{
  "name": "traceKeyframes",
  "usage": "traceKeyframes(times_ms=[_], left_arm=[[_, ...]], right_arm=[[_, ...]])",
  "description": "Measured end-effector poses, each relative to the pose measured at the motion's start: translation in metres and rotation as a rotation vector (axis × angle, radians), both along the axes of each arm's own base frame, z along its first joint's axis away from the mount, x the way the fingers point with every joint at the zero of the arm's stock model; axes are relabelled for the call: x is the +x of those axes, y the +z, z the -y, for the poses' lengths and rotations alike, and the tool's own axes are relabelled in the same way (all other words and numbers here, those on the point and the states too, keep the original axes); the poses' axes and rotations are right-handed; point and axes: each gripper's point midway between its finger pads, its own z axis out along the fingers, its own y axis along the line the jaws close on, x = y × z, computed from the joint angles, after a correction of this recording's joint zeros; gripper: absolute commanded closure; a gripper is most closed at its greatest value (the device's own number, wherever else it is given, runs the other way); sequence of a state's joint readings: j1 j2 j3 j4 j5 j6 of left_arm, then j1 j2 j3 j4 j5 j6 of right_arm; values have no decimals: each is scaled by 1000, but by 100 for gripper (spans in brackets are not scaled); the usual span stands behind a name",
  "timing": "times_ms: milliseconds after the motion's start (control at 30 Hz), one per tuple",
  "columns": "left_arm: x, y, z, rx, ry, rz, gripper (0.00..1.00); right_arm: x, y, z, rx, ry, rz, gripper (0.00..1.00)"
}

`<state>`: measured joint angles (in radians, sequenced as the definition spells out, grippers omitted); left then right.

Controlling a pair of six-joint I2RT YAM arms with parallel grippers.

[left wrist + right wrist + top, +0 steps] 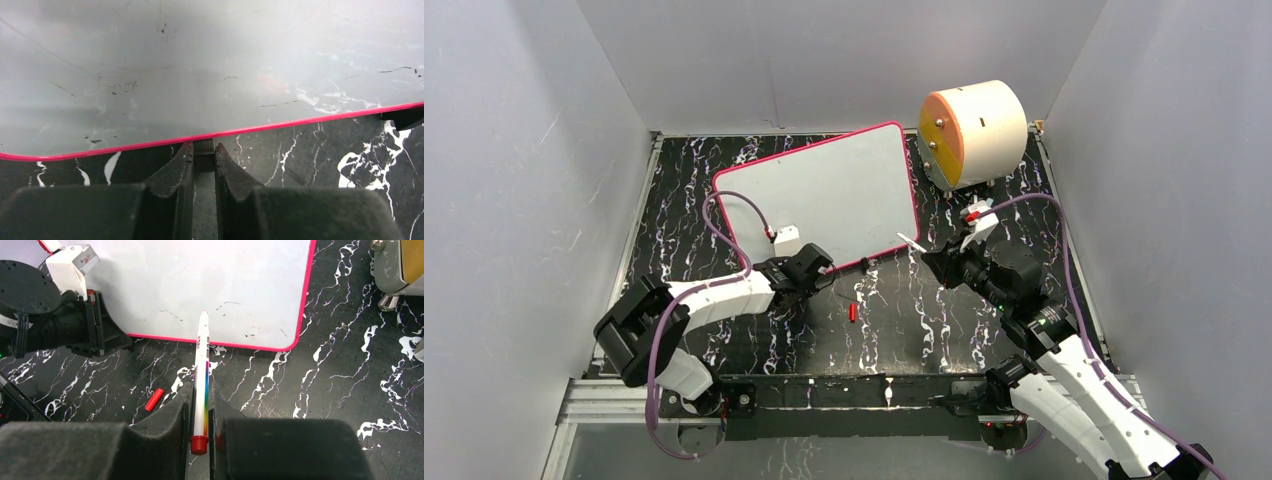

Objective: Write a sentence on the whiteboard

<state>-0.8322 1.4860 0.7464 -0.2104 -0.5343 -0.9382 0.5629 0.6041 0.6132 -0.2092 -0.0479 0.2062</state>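
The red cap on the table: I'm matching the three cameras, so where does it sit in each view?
Top external: red cap at centre, just below the whiteboard.
Left wrist: not in view.
Right wrist: lower left, left of the marker.
Shared landmark: the whiteboard's pink-red near edge, seen in all three.

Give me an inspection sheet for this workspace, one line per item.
Surface: black marbled table.
Job's things: whiteboard lies flat, no writing, faint smudges; marker uncapped.
Clutter: red cap loose on table; cream drum beyond board.
Grippers: left pincer shut at board's near frame; right pincer shut on marker, tip toward board.
Cables: purple cable along each arm.
Surroundings: plain pale walls on three sides.
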Motion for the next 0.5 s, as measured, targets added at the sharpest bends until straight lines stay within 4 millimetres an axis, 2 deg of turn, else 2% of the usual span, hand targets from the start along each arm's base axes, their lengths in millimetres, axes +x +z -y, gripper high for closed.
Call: traceKeyframes(times_ms=[500], left_arm=[[-13, 0, 37, -35, -47, 11, 100]], right_arm=[[-1, 2, 1, 4, 0, 7, 100]])
